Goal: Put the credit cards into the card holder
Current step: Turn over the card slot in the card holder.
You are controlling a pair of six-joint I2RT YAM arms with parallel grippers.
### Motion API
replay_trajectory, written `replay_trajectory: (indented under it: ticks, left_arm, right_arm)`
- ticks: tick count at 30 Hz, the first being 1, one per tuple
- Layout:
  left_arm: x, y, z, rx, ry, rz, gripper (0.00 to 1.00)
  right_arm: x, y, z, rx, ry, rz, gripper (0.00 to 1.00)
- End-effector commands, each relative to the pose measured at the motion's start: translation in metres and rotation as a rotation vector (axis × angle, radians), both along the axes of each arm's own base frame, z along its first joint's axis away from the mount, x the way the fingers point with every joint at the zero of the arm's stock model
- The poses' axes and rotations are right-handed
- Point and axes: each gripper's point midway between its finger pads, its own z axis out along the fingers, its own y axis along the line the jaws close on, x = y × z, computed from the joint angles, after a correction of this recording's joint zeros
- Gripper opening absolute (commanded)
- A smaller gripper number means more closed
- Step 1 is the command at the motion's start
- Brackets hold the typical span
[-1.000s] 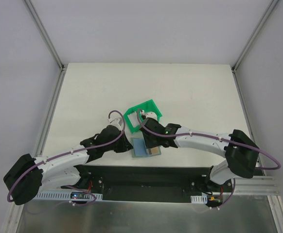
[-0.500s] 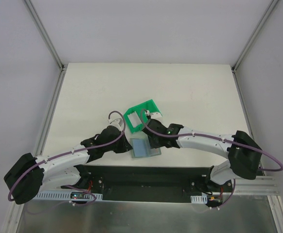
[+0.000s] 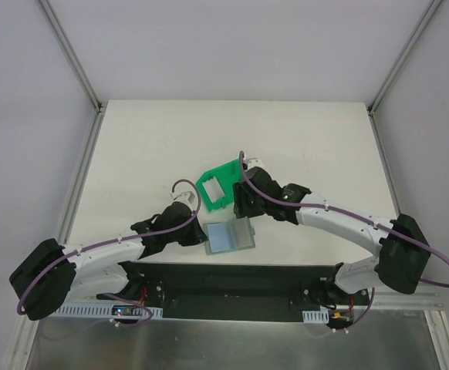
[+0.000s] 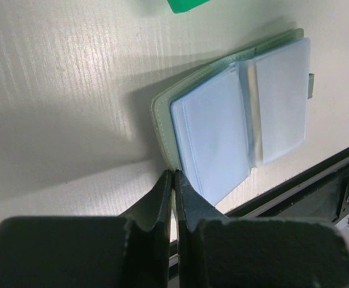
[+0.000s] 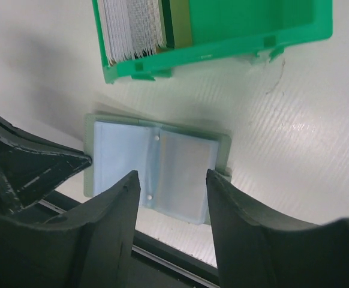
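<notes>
Pulling back from the holder (image 3: 231, 237), the right gripper (image 3: 238, 206) is now hanging between it and the bin (image 3: 226, 171), where a second ago it was sitting low over the holder's right leaf. Its jaws have been spreading through that second. A tan card that was showing at that leaf then is no longer showing in the top view. That is reading as a card let go into a pocket and a trip back to the bin starting, though whether the card is fully seated I cannot tell.

In the right wrist view the gripper (image 5: 171, 175) is standing about half open with nothing between its fingers. The holder (image 5: 156, 165) is lying spread flat below, clear pockets up. Pale cards (image 5: 132, 24) are standing on edge in the bin (image 5: 294, 30) just beyond.

The left gripper (image 3: 201, 235) is pressed fully closed, pinching the edge of the holder. Its tips (image 4: 173, 180) are at the middle of the holder's (image 4: 234, 114) left edge, seemingly steadying it.

The holder is lying at the near edge of the table (image 3: 302, 146), about midway from left to right, with the bin just behind it.
</notes>
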Motion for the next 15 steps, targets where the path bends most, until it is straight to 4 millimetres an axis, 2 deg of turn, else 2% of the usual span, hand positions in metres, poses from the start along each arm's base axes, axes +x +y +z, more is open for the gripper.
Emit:
replay_trajectory:
  ticks: [1, 8, 13, 15]
  left_arm:
    - [0.003, 0.006, -0.007, 0.023, 0.011, 0.041, 0.0]
    - [0.005, 0.009, -0.011, 0.035, 0.018, 0.074, 0.0]
    - [0.007, 0.01, -0.01, 0.036, 0.009, 0.082, 0.0]
    - [0.007, 0.01, -0.011, 0.038, 0.009, 0.085, 0.0]
  right_arm:
    - [0.023, 0.026, 0.04, 0.132, -0.054, 0.069, 0.52]
    - [0.053, 0.049, 0.048, 0.187, -0.013, 0.124, 0.54]
    - [0.076, 0.063, 0.046, 0.223, 0.038, 0.15, 0.59]
    - [0.085, 0.069, 0.038, 0.229, 0.067, 0.158, 0.61]
